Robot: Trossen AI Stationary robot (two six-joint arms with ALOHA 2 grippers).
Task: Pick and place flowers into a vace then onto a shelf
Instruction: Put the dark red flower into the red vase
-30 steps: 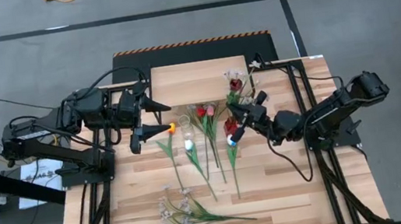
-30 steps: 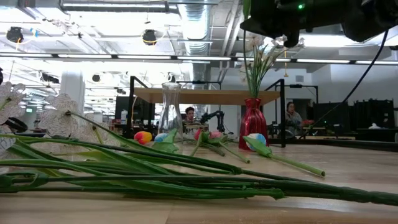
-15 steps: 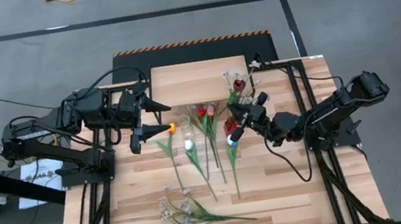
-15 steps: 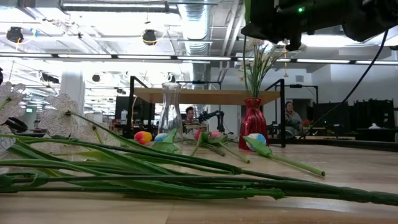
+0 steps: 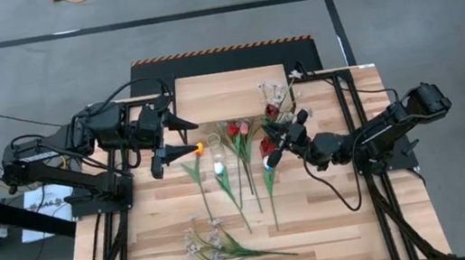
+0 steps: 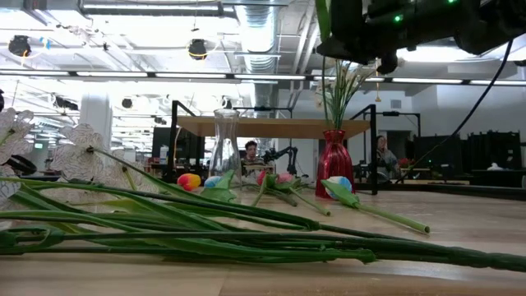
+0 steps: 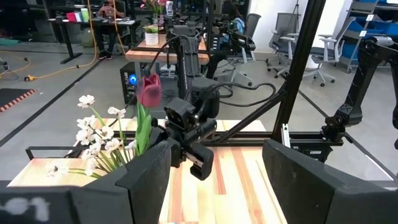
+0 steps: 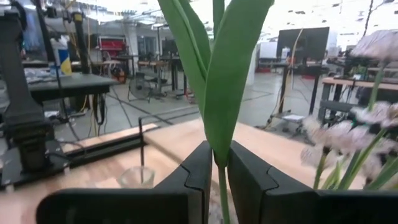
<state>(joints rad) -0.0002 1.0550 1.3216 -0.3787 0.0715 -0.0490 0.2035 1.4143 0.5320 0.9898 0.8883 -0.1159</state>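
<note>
My right gripper (image 5: 276, 151) (image 8: 216, 168) is above the table's middle, shut on a red tulip (image 7: 149, 90) that stands upright. A red vase (image 6: 333, 164) (image 5: 275, 98) holding white blossom sprays stands just beyond it. A clear glass vase (image 6: 226, 148) stands farther left. Several tulips (image 5: 241, 161) lie flat on the tabletop, and a white-lilac spray (image 5: 217, 246) lies near the front edge. The light-wood shelf (image 6: 271, 127) stands at the far edge. My left gripper (image 5: 192, 134) hangs open above the table's left part, holding nothing. My right gripper pinches the tulip's green stem (image 8: 221, 186) between its two fingers, just below the leaves. The fingers come in level from the table's right and lie across the stem. The tulip is upright and lifted, head and leaves above the fingers; where its lower end is, I cannot tell.
An orange tulip head (image 5: 199, 146) lies just below my left gripper. Black frame bars (image 5: 354, 122) run along the table's right side. Bare wood shows at the near right corner (image 5: 338, 234). People sit at desks in the room beyond.
My right gripper has tipped a little at the wrist while staying above the same spot. The tulip's leaves show a little more at the top of the low view.
</note>
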